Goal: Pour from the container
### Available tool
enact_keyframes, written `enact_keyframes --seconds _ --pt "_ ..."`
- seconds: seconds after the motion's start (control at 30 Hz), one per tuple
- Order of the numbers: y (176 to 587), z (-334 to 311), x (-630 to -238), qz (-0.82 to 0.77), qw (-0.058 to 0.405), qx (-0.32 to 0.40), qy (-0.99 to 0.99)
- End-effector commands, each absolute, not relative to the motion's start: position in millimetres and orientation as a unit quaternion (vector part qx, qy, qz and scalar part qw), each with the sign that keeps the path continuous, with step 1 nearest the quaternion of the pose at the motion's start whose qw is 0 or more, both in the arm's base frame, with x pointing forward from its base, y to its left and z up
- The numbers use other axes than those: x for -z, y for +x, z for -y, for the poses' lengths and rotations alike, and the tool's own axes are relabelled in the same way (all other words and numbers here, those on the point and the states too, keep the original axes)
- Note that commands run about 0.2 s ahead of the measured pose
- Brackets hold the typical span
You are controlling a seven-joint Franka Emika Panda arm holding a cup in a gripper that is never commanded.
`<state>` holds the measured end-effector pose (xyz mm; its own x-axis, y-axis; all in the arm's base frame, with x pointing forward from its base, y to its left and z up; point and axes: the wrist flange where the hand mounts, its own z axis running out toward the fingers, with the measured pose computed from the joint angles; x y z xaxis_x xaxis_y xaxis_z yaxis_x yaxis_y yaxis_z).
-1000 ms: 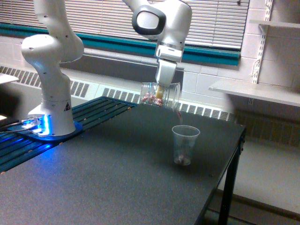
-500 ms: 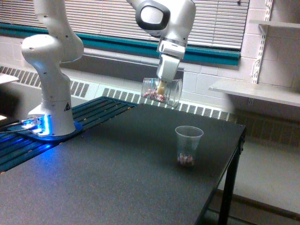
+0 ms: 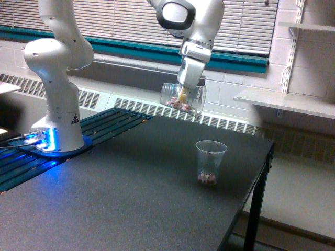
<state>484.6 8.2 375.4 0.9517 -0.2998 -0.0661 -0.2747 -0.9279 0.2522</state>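
Table [image 3: 131,198]: dark, matte; my base sits at its far end on the exterior view's left. My arm comes down from the top of frame, wrist angled so the gripper [image 3: 183,95] points roughly level. Gripper is clamped on the container [image 3: 183,99], gripping across its side wall near mid-length; I can't see the far finger through the plastic. The container hangs in the air, well above the table, tipped close to horizontal with its mouth toward the exterior view's right, up and to the left of the cup [image 3: 211,162], not over it. Reddish and pale pieces [image 3: 179,105] are heaped along its lower wall. The cup stands upright near the table's right edge with a small pile of the same pieces at the bottom. No stream visible between the two. Handling, my read: thin clear plastic, light, walls will flex if squeezed hard, smooth so it could rotate in the grip; mid-wall hold across the diameter seems right. Loose pieces shift the load as tilt changes. The cup is light too, easy to knock over.
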Motion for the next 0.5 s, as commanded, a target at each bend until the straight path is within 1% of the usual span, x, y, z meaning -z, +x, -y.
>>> enact_keyframes --seconds 0.03,0.5 --pt "490.0 -13.0 -378.0 0.136 0.123 0.059 0.981" --pt "498.8 -19.6 -378.0 0.129 0.129 0.066 0.981"
